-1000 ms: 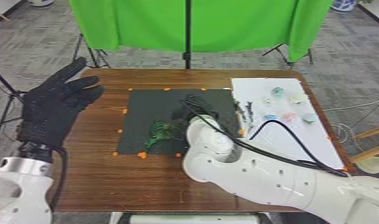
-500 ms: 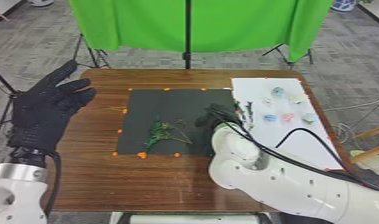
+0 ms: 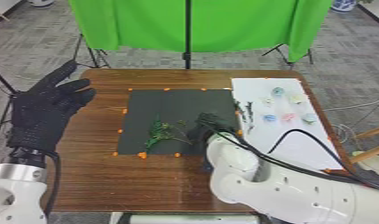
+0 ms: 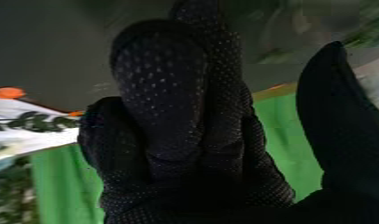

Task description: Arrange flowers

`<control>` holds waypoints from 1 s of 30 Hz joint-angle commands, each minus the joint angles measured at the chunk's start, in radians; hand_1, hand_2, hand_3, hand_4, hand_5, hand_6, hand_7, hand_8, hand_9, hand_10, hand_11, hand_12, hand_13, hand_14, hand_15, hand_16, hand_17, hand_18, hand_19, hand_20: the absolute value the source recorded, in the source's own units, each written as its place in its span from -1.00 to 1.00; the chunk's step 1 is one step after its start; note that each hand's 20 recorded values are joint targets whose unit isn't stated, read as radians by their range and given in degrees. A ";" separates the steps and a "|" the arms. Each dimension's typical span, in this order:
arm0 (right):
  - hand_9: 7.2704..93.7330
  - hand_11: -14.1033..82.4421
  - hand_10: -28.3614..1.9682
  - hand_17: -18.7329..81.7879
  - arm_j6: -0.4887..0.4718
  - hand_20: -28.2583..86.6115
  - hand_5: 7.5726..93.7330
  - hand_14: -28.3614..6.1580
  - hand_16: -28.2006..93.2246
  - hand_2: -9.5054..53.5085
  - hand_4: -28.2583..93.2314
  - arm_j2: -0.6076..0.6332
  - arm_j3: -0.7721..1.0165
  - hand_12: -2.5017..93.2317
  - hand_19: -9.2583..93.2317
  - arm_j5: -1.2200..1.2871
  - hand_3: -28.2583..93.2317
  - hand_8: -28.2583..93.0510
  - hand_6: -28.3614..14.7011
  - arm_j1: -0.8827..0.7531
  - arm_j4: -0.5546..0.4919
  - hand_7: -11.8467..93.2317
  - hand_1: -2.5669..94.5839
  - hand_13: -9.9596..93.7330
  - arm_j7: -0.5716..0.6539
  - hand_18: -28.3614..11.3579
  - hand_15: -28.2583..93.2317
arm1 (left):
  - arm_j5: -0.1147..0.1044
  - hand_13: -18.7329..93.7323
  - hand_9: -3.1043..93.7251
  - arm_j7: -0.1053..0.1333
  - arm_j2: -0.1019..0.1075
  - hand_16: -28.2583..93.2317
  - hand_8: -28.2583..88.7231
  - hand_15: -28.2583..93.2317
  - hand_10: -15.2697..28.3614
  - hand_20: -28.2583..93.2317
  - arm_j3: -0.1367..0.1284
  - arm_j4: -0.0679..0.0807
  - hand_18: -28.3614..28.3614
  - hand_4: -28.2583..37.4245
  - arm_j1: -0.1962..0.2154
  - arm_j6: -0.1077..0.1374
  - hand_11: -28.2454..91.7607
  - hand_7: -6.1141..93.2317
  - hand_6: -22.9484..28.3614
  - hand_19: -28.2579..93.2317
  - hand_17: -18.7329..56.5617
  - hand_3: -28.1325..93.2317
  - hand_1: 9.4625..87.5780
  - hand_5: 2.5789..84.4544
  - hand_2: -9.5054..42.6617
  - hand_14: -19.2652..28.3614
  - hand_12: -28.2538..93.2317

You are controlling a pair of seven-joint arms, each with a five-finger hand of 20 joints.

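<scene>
My right hand [image 3: 212,127] is over the right part of the black mat [image 3: 145,112] in the head view, close to the white sheet. Its straight fingers and separate thumb fill much of the right wrist view, so the hand [image 4: 172,100] stands open and holds nothing. Green stems [image 3: 157,132] lie on the mat, left of that hand. Dark leafy sprigs [image 3: 248,111] lie at the white sheet's left edge, and one sprig [image 4: 34,122] shows beside the fingers in the wrist view. Small pale flowers, among them a pink one [image 3: 288,117] and a blue one [image 3: 270,118], rest on the sheet. My left hand [image 3: 45,112] is open, left of the table.
The white sheet [image 3: 296,145] covers the table's right side, partly under my right arm. Orange markers [image 3: 142,155] line the mat's border. The brown tabletop [image 3: 101,187] extends around both. A green cloth [image 3: 137,25] hangs behind the table, and wooden legs [image 3: 372,151] stand at the right.
My right hand went from the mat's middle to its right edge, then turned and came slightly back toward the robot. The left hand shifted a little to the left early on.
</scene>
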 commanded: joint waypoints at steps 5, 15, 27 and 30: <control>1.00 -0.13 -0.06 0.59 -0.019 -0.02 0.47 0.24 -0.21 -0.65 -0.90 -0.017 -0.011 -0.58 1.00 -0.007 0.59 -0.72 0.08 -0.021 -0.054 -0.56 -0.33 0.98 -0.045 -0.50 0.33 | -0.001 -0.20 -0.21 -0.023 0.000 -0.74 -0.69 0.48 0.70 -0.12 0.006 0.006 0.88 -0.83 -0.009 0.006 0.04 -0.58 0.22 0.47 -0.65 0.77 -0.66 -0.19 -0.35 1.00 -0.33; 1.00 -0.12 -0.04 0.60 -0.033 -0.01 0.49 0.23 -0.21 -0.65 -0.90 -0.037 -0.017 -0.59 1.00 0.009 0.59 -0.72 0.12 -0.015 -0.067 -0.55 -0.33 0.98 -0.067 -0.50 0.32 | 0.000 -0.20 -0.21 -0.025 -0.003 -0.74 -0.69 0.48 0.70 -0.12 0.011 0.005 0.88 -0.83 -0.017 0.008 0.04 -0.58 0.22 0.47 -0.65 0.77 -0.65 -0.19 -0.35 1.00 -0.33; 1.00 -0.12 -0.04 0.60 0.007 -0.01 0.52 0.23 -0.20 -0.63 -0.90 -0.025 -0.024 -0.59 1.00 -0.028 0.59 -0.72 0.14 -0.001 -0.074 -0.55 -0.34 0.99 -0.056 -0.51 0.32 | 0.001 -0.20 -0.21 -0.027 -0.011 -0.74 -0.69 0.48 0.70 -0.12 0.004 0.002 0.88 -0.83 -0.004 0.011 0.04 -0.58 0.22 0.47 -0.65 0.77 -0.65 -0.19 -0.34 1.00 -0.33; 1.00 -0.11 -0.04 0.60 0.061 -0.01 0.53 0.23 -0.21 -0.63 -0.90 0.005 -0.022 -0.59 1.00 -0.065 0.59 -0.72 0.12 0.014 -0.083 -0.55 -0.33 0.99 -0.051 -0.51 0.32 | 0.001 -0.20 -0.21 -0.024 -0.014 -0.74 -0.69 0.48 0.70 -0.12 -0.004 -0.002 0.88 -0.83 0.010 0.011 0.04 -0.58 0.22 0.47 -0.65 0.77 -0.65 -0.19 -0.34 1.00 -0.33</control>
